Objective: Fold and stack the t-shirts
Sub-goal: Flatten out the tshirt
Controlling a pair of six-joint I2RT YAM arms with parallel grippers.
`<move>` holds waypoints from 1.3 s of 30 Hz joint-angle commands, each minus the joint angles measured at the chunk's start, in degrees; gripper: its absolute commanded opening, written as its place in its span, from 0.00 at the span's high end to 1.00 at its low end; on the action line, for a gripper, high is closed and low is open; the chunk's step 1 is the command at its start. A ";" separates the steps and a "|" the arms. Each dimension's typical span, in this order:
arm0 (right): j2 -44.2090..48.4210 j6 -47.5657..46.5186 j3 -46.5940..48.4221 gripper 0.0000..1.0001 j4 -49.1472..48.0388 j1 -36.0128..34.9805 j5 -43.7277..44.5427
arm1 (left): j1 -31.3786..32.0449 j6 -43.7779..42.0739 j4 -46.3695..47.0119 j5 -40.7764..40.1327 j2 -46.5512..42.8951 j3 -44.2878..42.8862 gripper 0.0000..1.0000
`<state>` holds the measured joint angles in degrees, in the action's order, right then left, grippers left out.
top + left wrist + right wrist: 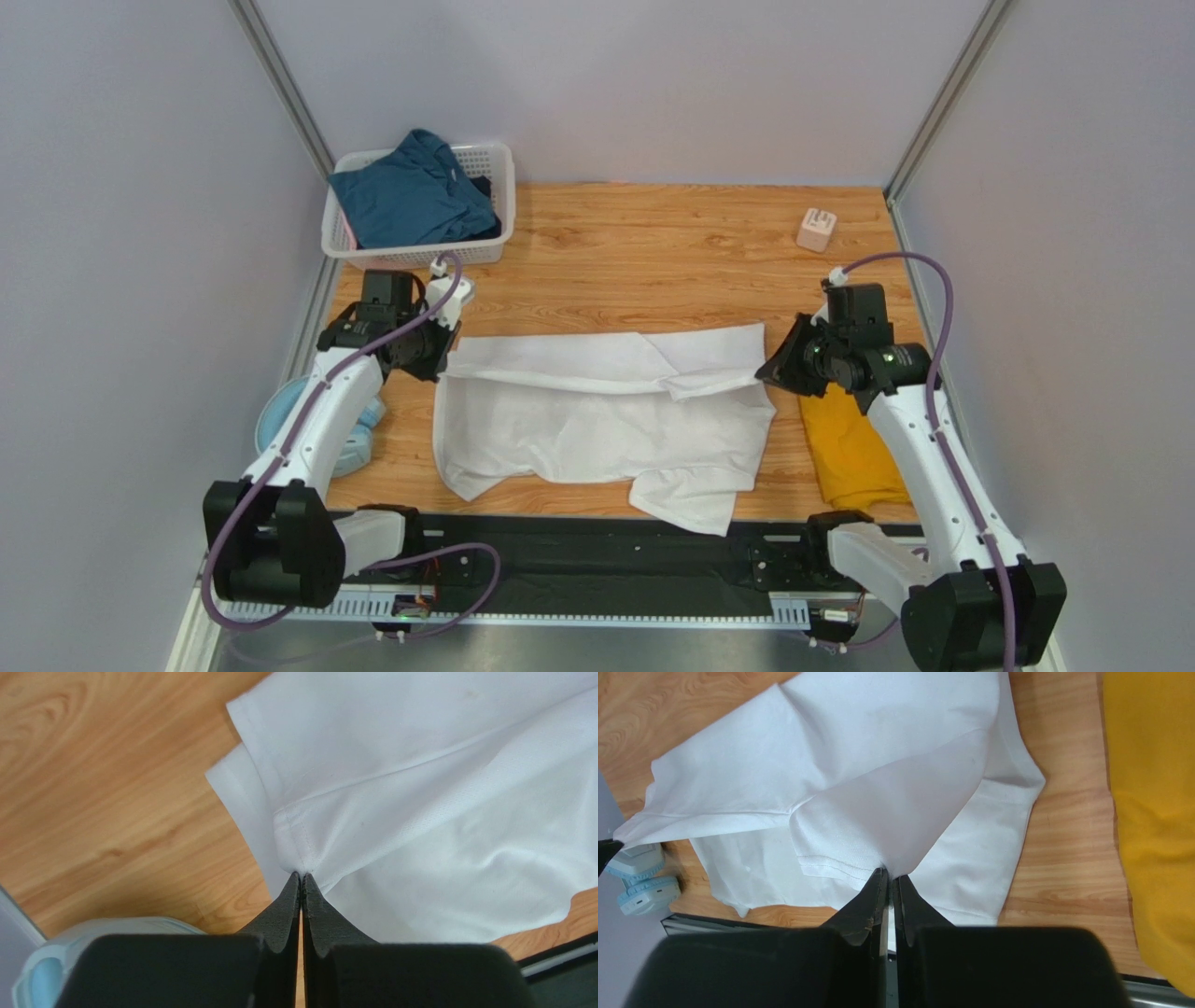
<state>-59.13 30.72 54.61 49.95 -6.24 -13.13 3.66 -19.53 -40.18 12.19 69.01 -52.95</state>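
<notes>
White t-shirt [603,413], left jaws pinching one end, right jaws the other

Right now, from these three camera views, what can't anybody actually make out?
- Mustard t-shirt: top view, right arm covers part; right wrist view, frame edge cuts it off.
- Pale-blue objects: top view, mostly under the left arm.
- Small block: top view, too small to identify.
- Teal t-shirt in the basket: top view, lower part hidden by the basket wall.

yellow t-shirt [849,451] partly under right arm [937,455], pale-blue objects [281,409] half hidden
</notes>
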 commanded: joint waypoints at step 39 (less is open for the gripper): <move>-47.12 2.06 20.36 0.67 -12.95 0.00 -0.94 | 1.35 2.30 5.29 3.73 24.42 -8.58 0.50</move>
<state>-103.59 32.14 72.58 38.33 -6.24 -15.03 4.91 -15.94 -36.71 17.21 93.76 -63.51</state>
